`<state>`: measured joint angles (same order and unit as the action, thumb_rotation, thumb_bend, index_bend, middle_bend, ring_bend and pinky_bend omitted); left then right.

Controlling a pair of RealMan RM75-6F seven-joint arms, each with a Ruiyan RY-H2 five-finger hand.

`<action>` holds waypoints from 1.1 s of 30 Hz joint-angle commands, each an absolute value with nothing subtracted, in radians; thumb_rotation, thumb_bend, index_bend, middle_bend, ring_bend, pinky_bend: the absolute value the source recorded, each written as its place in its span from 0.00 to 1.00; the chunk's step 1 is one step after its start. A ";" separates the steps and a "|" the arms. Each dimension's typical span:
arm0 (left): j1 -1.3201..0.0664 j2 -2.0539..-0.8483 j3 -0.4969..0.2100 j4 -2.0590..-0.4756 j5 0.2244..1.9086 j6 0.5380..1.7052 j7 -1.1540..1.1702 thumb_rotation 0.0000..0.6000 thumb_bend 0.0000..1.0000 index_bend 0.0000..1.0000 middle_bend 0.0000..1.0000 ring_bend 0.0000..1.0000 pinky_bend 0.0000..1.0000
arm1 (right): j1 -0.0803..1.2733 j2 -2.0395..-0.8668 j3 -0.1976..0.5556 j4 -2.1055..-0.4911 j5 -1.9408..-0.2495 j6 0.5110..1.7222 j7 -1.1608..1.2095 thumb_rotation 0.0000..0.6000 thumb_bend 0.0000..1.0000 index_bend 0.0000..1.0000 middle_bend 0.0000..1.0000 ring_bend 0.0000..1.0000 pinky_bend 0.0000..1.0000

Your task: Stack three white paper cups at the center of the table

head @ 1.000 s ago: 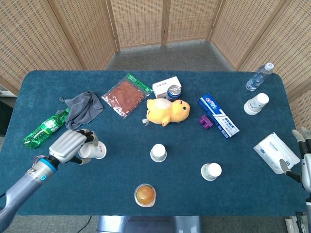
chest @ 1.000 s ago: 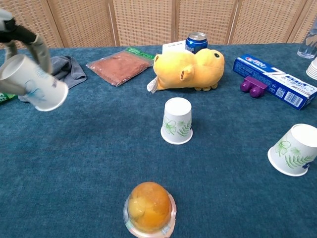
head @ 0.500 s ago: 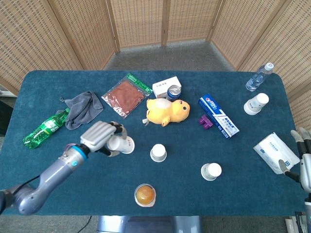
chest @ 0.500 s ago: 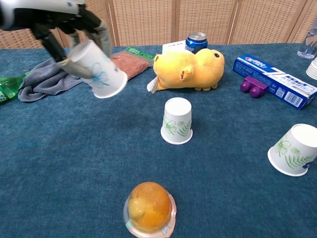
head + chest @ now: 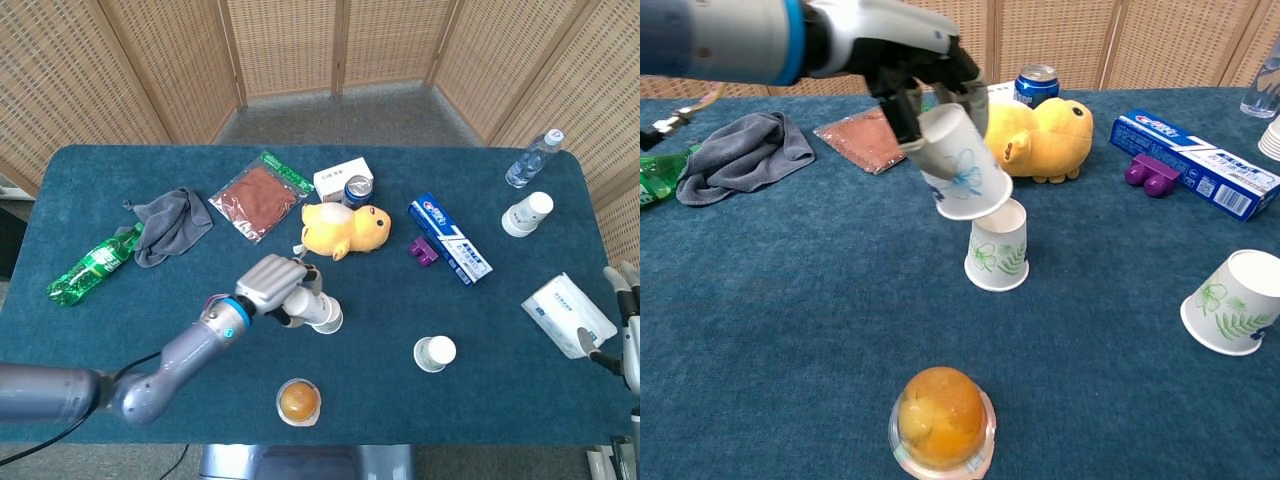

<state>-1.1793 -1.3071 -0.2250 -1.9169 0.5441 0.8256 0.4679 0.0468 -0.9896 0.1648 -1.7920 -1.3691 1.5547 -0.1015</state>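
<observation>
My left hand (image 5: 925, 75) grips a tilted paper cup (image 5: 960, 165) (mouth down) just above the upturned centre cup (image 5: 997, 245); right hand (image 5: 625, 325) open.

open blue cloth lies left and front of the upturned center cup (image 5: 997, 245); the yellow plush toy (image 5: 1025, 140) crowds just behind it, the jelly cup (image 5: 940, 420) sits nearer the front edge, a tipped cup (image 5: 1233, 302) well right.
</observation>
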 commanded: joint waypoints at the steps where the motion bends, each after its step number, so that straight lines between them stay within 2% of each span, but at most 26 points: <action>1: -1.257 -1.361 -0.228 -1.887 0.454 0.867 0.532 1.00 0.30 0.46 0.38 0.32 0.50 | 0.045 -0.986 0.166 -1.792 -1.369 1.555 -0.093 1.00 0.32 0.12 0.03 0.00 0.02; 6: -1.314 -1.384 -0.234 -1.886 0.363 0.905 0.569 1.00 0.30 0.45 0.38 0.32 0.50 | 0.042 -0.977 0.168 -1.790 -1.368 1.557 -0.073 1.00 0.32 0.12 0.03 0.00 0.02; 13: -1.338 -1.360 -0.234 -1.924 0.322 0.935 0.581 1.00 0.30 0.46 0.38 0.32 0.50 | 0.038 -0.975 0.163 -1.789 -1.376 1.560 -0.065 1.00 0.32 0.12 0.03 0.00 0.02; 21: -1.361 -1.366 -0.206 -1.901 0.244 0.928 0.594 1.00 0.30 0.46 0.38 0.32 0.50 | 0.034 -0.977 0.159 -1.793 -1.383 1.567 -0.073 1.00 0.32 0.12 0.03 0.00 0.02; 33: -1.359 -1.405 -0.204 -1.853 0.269 0.903 0.550 1.00 0.30 0.46 0.38 0.32 0.50 | 0.042 -0.976 0.166 -1.790 -1.371 1.555 -0.071 1.00 0.32 0.12 0.03 0.00 0.02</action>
